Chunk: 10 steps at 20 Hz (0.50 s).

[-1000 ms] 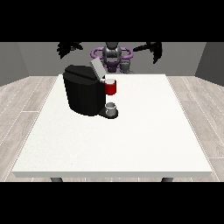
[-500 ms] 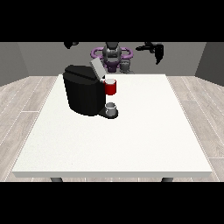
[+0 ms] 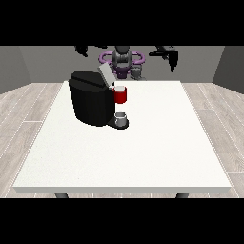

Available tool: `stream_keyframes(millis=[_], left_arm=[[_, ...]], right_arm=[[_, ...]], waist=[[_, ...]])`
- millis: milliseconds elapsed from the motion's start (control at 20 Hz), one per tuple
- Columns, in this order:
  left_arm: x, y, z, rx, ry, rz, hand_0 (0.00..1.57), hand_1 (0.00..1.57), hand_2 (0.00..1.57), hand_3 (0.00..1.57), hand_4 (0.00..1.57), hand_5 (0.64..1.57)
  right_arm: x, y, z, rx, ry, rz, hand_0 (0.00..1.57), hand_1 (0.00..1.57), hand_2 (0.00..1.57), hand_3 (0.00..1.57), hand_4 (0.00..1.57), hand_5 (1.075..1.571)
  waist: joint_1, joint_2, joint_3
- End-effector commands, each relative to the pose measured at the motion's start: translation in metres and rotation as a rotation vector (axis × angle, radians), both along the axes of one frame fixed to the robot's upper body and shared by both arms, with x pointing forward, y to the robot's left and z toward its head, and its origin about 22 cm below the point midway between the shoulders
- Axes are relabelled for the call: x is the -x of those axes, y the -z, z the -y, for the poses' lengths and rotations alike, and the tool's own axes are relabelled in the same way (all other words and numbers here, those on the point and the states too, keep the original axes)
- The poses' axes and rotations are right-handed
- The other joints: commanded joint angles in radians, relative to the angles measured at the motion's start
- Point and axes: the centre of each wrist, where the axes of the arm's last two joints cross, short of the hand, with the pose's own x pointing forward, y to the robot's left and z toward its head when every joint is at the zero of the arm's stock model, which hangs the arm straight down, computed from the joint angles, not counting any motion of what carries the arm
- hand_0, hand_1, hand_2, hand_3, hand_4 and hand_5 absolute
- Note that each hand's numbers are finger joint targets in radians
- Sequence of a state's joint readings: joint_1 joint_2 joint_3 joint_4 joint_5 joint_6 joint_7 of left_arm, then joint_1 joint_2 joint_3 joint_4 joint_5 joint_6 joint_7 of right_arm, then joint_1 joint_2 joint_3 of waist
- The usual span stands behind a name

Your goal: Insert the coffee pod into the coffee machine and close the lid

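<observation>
So the black coffee machine (image 3: 93,104) sits on the big white surface (image 3: 143,152), over toward the view's left and the far half, with its grey lid (image 3: 105,74) tipped up and open at the top. There's a red part (image 3: 121,95) sticking out the front of the machine on its right side with something pale on top of it, might be the coffee pod, but honestly it's too small for me to say for sure. Below that, a small grey cup (image 3: 121,117) stands on the machine's base. The robot (image 3: 123,61) is way back behind the far edge, both arms raised and spread out wide. The hand at the view's right (image 3: 170,56) hangs in the air well above and apart from the machine, and the hand at the view's left (image 3: 82,49) is up high too, near the top edge. Neither one is touching anything. Can't tell if the fingers are released or clenched on either one.
</observation>
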State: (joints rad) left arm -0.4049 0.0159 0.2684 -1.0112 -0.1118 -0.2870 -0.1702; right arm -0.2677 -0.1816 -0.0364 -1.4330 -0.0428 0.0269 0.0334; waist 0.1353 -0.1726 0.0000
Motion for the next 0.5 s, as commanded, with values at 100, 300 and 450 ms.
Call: stream_keyframes(millis=[100, 300, 450], left_arm=[[0.012, -0.017, -0.009, 0.050, -0.018, 0.002, 0.00, 0.00, 0.00, 0.00, 0.00, 1.571], [0.020, -0.027, -0.010, 0.018, -0.033, 0.069, 0.00, 0.00, 0.00, 0.00, 0.00, 1.571], [0.028, -0.025, -0.007, 0.008, -0.034, 0.089, 0.00, 0.00, 0.00, 0.00, 0.00, 1.571]], right_arm=[[-0.014, 0.001, -0.011, -0.044, 0.017, 0.000, 0.00, 0.00, 0.00, 0.00, 0.00, 1.571], [-0.028, -0.009, 0.002, -0.053, -0.015, 0.008, 0.00, 0.00, 0.00, 0.00, 0.00, 1.571], [-0.037, -0.006, 0.000, -0.042, -0.023, -0.004, 0.00, 0.00, 0.00, 0.00, 0.00, 1.571]], waist=[[0.029, 0.050, 0.0002], [0.001, 0.114, 0.0002], [0.016, 0.150, 0.0002]])
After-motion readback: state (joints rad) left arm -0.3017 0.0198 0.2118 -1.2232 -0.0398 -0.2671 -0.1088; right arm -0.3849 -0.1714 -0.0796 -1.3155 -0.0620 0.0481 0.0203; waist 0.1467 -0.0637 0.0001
